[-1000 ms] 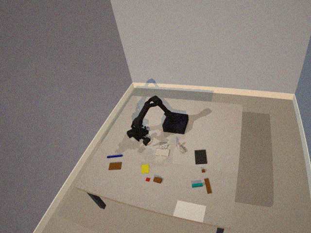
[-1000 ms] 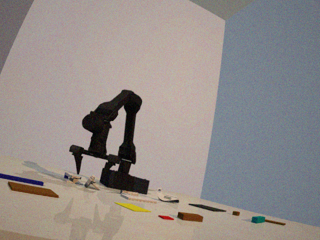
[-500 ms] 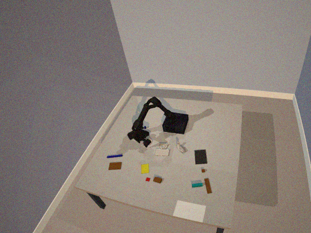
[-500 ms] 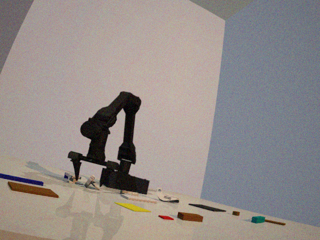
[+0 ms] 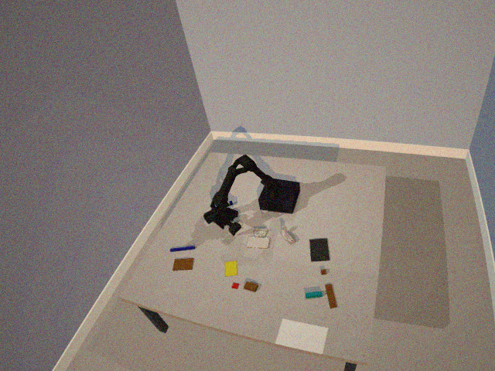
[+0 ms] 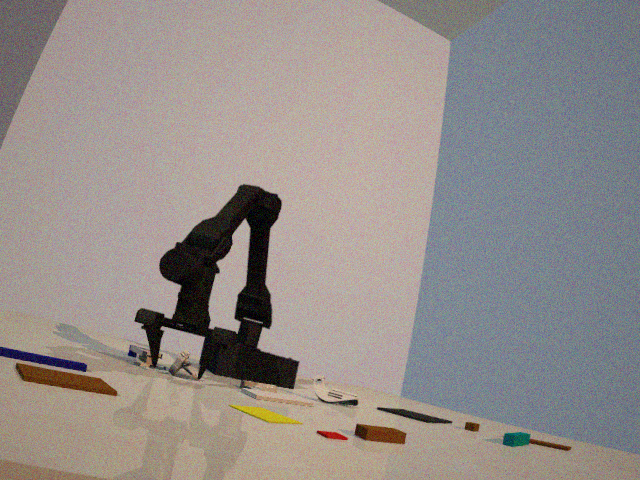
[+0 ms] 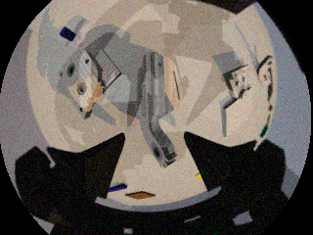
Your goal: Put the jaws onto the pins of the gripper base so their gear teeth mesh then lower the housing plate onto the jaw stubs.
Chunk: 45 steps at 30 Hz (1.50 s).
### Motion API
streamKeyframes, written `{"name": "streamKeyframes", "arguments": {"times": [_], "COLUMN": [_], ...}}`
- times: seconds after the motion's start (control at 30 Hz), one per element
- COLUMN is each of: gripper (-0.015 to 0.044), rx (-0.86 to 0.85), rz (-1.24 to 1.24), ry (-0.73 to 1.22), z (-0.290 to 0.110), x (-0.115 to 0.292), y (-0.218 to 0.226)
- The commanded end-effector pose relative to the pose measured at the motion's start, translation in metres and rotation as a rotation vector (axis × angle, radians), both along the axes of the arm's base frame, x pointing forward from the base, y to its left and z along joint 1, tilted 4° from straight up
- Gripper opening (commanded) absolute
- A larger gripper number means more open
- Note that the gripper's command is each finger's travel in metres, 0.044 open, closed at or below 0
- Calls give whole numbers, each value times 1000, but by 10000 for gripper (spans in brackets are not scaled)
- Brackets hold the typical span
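Lever-shaped part [image 6: 179, 364] [image 7: 155, 98]: is lying on the counter [image 5: 279, 279] [image 6: 310, 454], between the fingertips.
Jaws [image 5: 220, 221] [image 6: 176, 372] [image 7: 155, 133]: are standing wide open around the lever-shaped part, gripping nothing.
Holed plate [image 7: 78, 83]: is sitting left of the lever-shaped part in the wrist view.
White block [image 5: 257, 242] [image 6: 276, 396]: is resting right of the lever-shaped part in the exterior view.
Yellow square [image 5: 230, 268] [image 6: 266, 414] [image 7: 199, 176]: is lying flat, farther from the lever-shaped part.

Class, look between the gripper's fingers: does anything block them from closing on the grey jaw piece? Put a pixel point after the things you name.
Nothing visible does: the gripper [image 6: 177, 373] [image 7: 155, 136] stands open, its fingers on either side of the grey jaw piece [image 6: 179, 363] [image 7: 155, 93].
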<state>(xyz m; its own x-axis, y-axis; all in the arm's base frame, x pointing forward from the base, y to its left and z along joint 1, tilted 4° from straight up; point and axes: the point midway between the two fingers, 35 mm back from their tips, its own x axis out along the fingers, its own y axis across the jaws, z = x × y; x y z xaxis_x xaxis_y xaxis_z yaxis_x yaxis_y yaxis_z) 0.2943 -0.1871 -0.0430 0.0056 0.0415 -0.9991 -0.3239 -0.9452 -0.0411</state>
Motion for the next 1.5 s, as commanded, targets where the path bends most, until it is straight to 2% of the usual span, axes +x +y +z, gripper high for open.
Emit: {"name": "streamKeyframes", "arguments": {"times": [0.0,0.27,0.7,1.47], "gripper": [335,125,38,37], "rx": [7,7,7,7], "rz": [-6,-6,-6,-7], "ry": [1,1,1,1], "z": [-2,-2,-2,10], "x": [0,0,0,0], "y": [1,1,1,1]}}
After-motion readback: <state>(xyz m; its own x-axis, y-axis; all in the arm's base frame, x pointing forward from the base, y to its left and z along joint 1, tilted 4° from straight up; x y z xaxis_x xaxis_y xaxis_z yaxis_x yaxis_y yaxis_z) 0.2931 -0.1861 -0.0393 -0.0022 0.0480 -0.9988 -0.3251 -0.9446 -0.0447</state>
